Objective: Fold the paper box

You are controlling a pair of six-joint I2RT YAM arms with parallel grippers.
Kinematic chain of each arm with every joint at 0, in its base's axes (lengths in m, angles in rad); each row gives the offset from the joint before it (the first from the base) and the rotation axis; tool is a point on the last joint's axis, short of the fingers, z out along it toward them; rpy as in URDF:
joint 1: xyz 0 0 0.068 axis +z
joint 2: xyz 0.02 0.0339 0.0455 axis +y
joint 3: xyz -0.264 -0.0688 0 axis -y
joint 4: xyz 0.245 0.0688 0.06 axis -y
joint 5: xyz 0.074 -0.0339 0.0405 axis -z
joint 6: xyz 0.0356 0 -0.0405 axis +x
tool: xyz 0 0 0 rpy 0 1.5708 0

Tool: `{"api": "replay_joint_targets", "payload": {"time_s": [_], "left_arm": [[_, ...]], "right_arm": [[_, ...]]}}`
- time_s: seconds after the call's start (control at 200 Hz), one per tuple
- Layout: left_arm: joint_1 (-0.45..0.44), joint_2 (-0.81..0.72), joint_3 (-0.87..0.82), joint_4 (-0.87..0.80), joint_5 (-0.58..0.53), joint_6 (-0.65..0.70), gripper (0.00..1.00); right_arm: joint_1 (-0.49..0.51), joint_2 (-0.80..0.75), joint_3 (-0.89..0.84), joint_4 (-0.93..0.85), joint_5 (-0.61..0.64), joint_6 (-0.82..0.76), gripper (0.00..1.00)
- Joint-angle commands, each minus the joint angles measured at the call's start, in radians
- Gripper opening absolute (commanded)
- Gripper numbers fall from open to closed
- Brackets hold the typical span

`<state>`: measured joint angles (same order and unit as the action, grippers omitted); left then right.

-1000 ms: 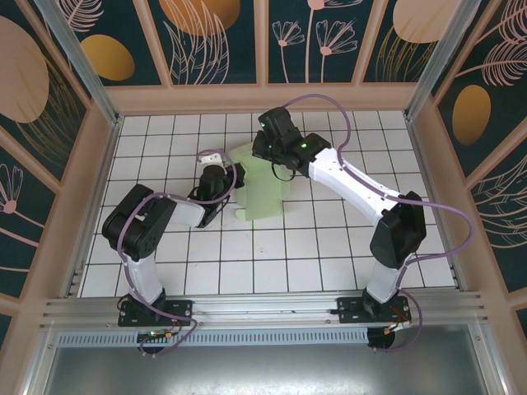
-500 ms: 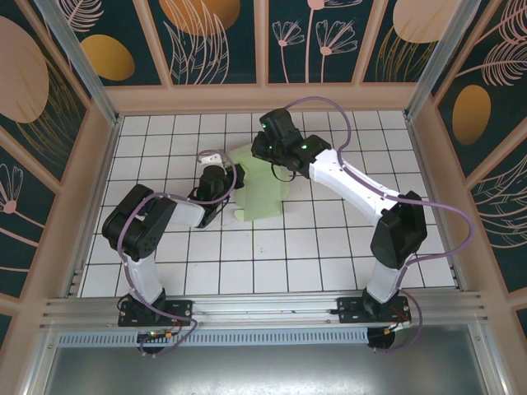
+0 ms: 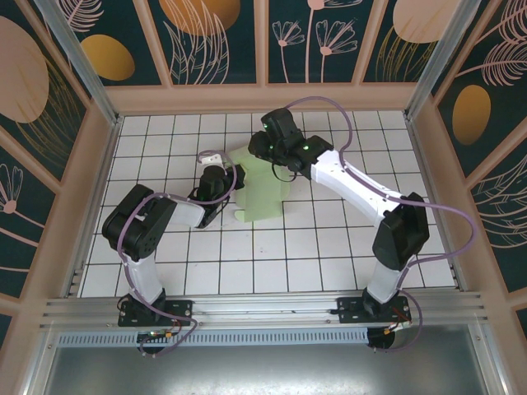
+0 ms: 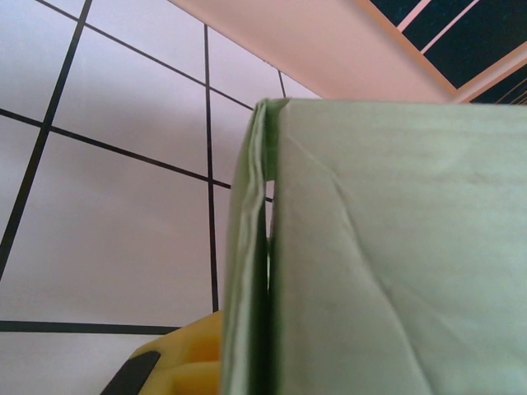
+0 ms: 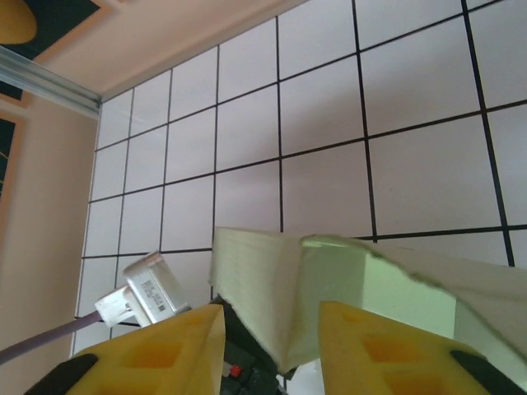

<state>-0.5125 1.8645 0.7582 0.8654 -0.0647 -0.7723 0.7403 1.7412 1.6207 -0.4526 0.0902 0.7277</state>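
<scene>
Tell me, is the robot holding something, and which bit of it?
The left gripper pinches the paper box by its left side wall. The right gripper, open, is above the box without gripping it.

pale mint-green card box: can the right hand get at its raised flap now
Probably yes: the right hand is still short of the raised flap of the pale mint-green card box, yellow fingers apart, nothing in the way.

the right tool [image 5: 272, 327] is above the paper box [image 5: 329, 271], fingers parted.
</scene>
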Motion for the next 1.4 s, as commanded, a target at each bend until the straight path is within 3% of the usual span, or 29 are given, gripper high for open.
{"api": "replay_joint_targets", "payload": {"time_s": [0.0, 0.11, 0.255, 0.315, 0.4, 0.54, 0.666, 0.826, 1.016, 1.161, 1.396], "left_arm": [[-0.003, 0.0, 0.032, -0.05, 0.003, -0.027, 0.0], [-0.002, -0.001, 0.04, -0.063, 0.018, -0.036, 0.0], [-0.002, -0.008, 0.053, -0.093, 0.073, -0.016, 0.0], [-0.003, -0.02, 0.054, -0.107, 0.097, -0.002, 0.0], [-0.003, -0.043, 0.053, -0.138, 0.132, 0.038, 0.0], [-0.003, -0.076, 0.072, -0.195, 0.199, 0.111, 0.0], [-0.002, -0.094, 0.082, -0.213, 0.246, 0.138, 0.0], [-0.003, -0.088, 0.107, -0.238, 0.284, 0.128, 0.0], [-0.002, -0.062, 0.124, -0.228, 0.31, 0.087, 0.0], [-0.002, -0.053, 0.134, -0.229, 0.322, 0.074, 0.0], [-0.002, -0.059, 0.135, -0.246, 0.322, 0.073, 0.0]], "right_arm": [[0.042, -0.091, -0.002, -0.005, 0.092, -0.058, 0.45], [0.063, -0.156, -0.031, -0.009, 0.16, -0.107, 0.54], [0.052, -0.276, -0.116, 0.018, 0.287, -0.197, 0.55], [0.011, -0.324, -0.156, 0.023, 0.285, -0.208, 0.57], [-0.115, -0.394, -0.236, 0.045, 0.163, -0.191, 0.58], [-0.342, -0.455, -0.372, 0.126, -0.177, -0.193, 0.55], [-0.419, -0.425, -0.403, 0.134, -0.335, -0.248, 0.51], [-0.393, -0.389, -0.407, 0.139, -0.444, -0.343, 0.49], [-0.294, -0.35, -0.377, 0.092, -0.433, -0.453, 0.49], [-0.205, -0.333, -0.345, 0.049, -0.333, -0.539, 0.48], [-0.15, -0.336, -0.334, 0.027, -0.158, -0.6, 0.47]]}}
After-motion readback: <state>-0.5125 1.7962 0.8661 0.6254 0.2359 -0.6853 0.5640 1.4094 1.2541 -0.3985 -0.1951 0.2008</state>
